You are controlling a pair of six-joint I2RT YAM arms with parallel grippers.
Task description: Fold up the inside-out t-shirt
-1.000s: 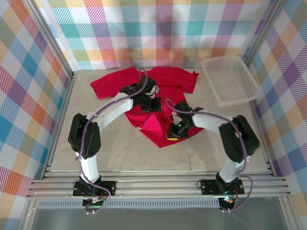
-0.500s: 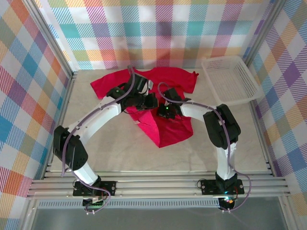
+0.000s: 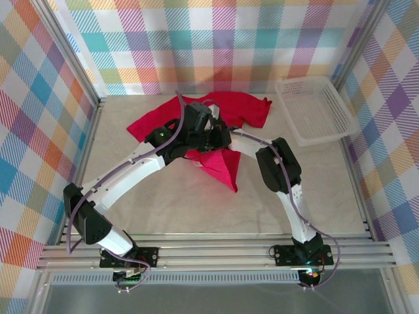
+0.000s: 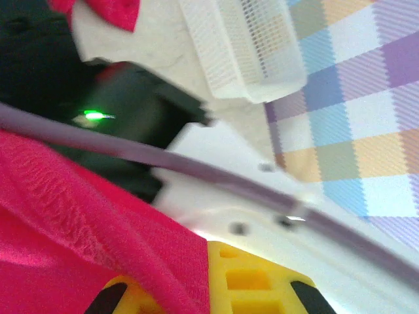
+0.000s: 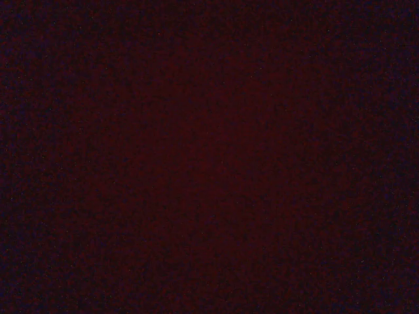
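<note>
The crimson t-shirt (image 3: pixel 245 108) lies bunched at the back middle of the table, with a pointed flap (image 3: pixel 222 167) hanging toward me. My left gripper (image 3: pixel 198 129) sits over its middle. In the left wrist view its yellow jaws (image 4: pixel 196 288) are shut on a hemmed fold of the red cloth (image 4: pixel 78 222). My right gripper (image 3: pixel 212 139) is pushed in right beside the left one and half buried in fabric. The right wrist view is dark red, as cloth covers the lens, so the jaws are hidden.
A white mesh basket (image 3: pixel 315 108) stands at the back right and also appears in the left wrist view (image 4: pixel 242 46). The right arm's white link and purple cable (image 4: pixel 262 216) cross close in front of the left gripper. Plaid walls close off three sides.
The right gripper travelled from the shirt's lower right edge up and left to the left gripper. The shirt's lower body was drawn into a narrow pointed flap. The left arm rose higher over the shirt.
</note>
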